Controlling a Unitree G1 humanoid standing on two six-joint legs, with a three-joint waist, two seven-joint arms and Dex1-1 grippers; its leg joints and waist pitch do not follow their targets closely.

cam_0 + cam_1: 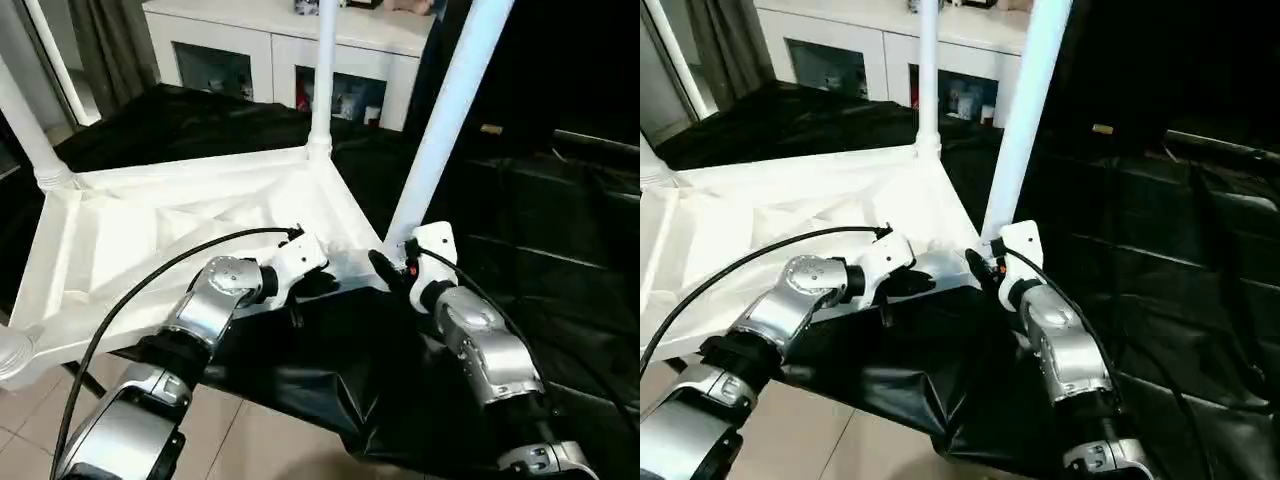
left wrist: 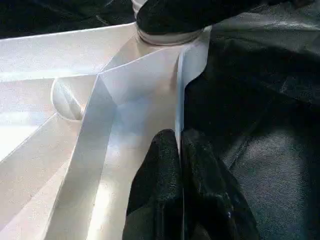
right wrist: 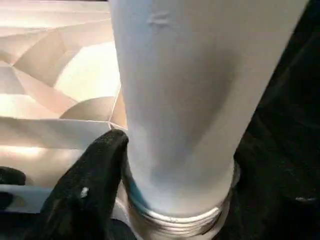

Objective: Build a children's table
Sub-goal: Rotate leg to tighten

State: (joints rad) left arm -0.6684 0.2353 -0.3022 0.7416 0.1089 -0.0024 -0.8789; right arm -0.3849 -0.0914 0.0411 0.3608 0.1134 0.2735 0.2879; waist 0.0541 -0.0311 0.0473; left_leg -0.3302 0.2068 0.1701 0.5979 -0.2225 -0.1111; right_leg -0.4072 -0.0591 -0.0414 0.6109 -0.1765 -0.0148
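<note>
Left eye view: the children's table (image 1: 170,235) is lying upside down on the black-draped tabletop (image 1: 560,260), three legs standing in corner sockets. The fourth leg (image 1: 445,120), at two o'clock, appears to be going in.

Left wrist view: the left end effector (image 2: 180,165) is pinching the table's rim, fingers together.

Right wrist view: the right end effector's finger (image 3: 92,175) is touching the leg's base, jaws apart around it.

At twelve o'clock, a glass-doored cabinet (image 1: 300,60) is holding small items, too indistinct to name.
</note>
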